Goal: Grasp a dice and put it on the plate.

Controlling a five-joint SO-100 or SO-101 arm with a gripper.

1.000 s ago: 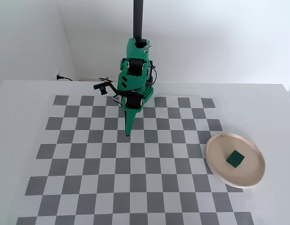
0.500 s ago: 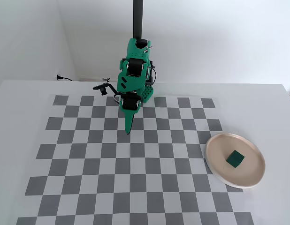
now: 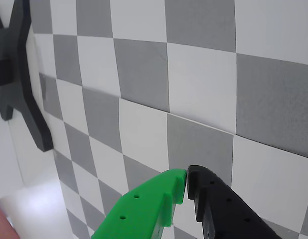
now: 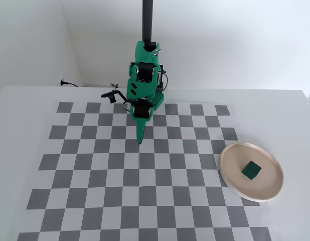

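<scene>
Only the arm (image 4: 144, 75) has moved since the earlier pictures: in the fixed view its folded body has turned a little, and the jaws' tip now points down slightly more to the right than before. Dice and plate have not shifted at all.

The dice (image 4: 251, 170) lies inside the plate (image 4: 230, 173), about at the plate's middle, flat on the pink surface and clear of the raised rim. The plate stands at the right edge of the checkerboard mat (image 4: 95, 175), well apart from the arm. So the placing looks already done, in my judgement.

The gripper (image 3: 187, 183) is pressed together and holds nothing — in the wrist view the green finger (image 3: 149, 209) and the black finger (image 3: 219, 209) meet at their tips with only a thin line between them, above a grey square of the mat. In the fixed view the same gripper (image 4: 140, 141) hangs near the arm's base, tip down, close over the mat.

What could go wrong from here is small, I think. The tip sits low, so if the arm folds further or swings, it could scrape the mat and pull it on the white tabletop (image 4: 24, 100) — this would drag the plate with it. A wide swing to the right could also knock the plate's rim and tip the dice out.
</scene>
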